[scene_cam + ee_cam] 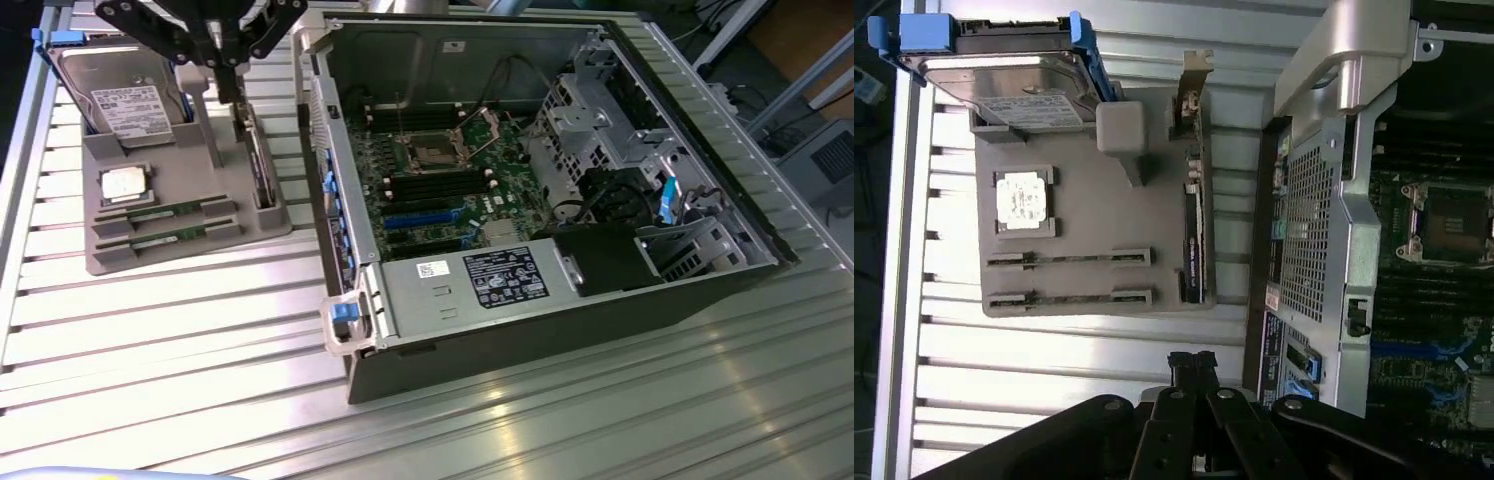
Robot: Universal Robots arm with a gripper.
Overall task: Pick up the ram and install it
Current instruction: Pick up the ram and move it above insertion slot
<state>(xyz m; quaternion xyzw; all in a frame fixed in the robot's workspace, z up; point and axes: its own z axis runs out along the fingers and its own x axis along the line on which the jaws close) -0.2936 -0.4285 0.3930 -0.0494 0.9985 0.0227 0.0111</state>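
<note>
Gripper (pixel 227 62) (pixel 1192 362), fingers pressed together and empty, poised over the hard drive (pixel 127 100) end of the grey holder tray (pixel 267 225). First ram stick (pixel 167 212) (pixel 1069 258) and second ram stick (pixel 171 237) (pixel 1069 297) lie in parallel slots at the tray's opposite end. They lie past the processor chip (pixel 123 186), well apart from the gripper.
</note>
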